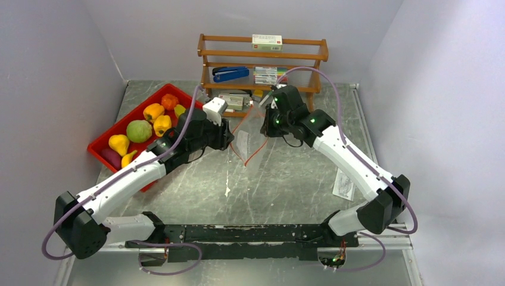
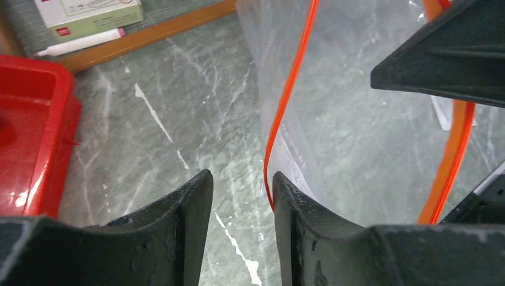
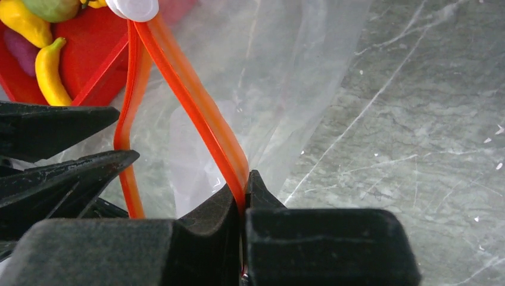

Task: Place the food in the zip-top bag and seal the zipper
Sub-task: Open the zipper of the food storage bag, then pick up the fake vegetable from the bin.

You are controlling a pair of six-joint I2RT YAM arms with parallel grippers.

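The clear zip-top bag [image 1: 243,143] hangs between my two grippers at mid-table, its mouth spread. My right gripper [image 3: 244,182] is shut on the red-orange zipper [image 3: 196,101] strip. My left gripper [image 2: 241,179] stands open with bare table showing in the gap. The other side of the zipper [image 2: 286,101] runs down to the tip of its right finger [image 2: 298,196] and is not pinched. The food lies in the red tray [image 1: 95,149] at the left: yellow peppers [image 1: 153,111], a green fruit [image 1: 139,130], a pear [image 1: 119,143] and a banana [image 3: 47,71].
A wooden shelf [image 1: 262,59] at the back holds a blue stapler [image 1: 231,73] and small boxes. A white box [image 2: 89,12] and a pen [image 2: 77,43] lie at its foot. A flat printed packet [image 1: 344,183] lies on the table at the right.
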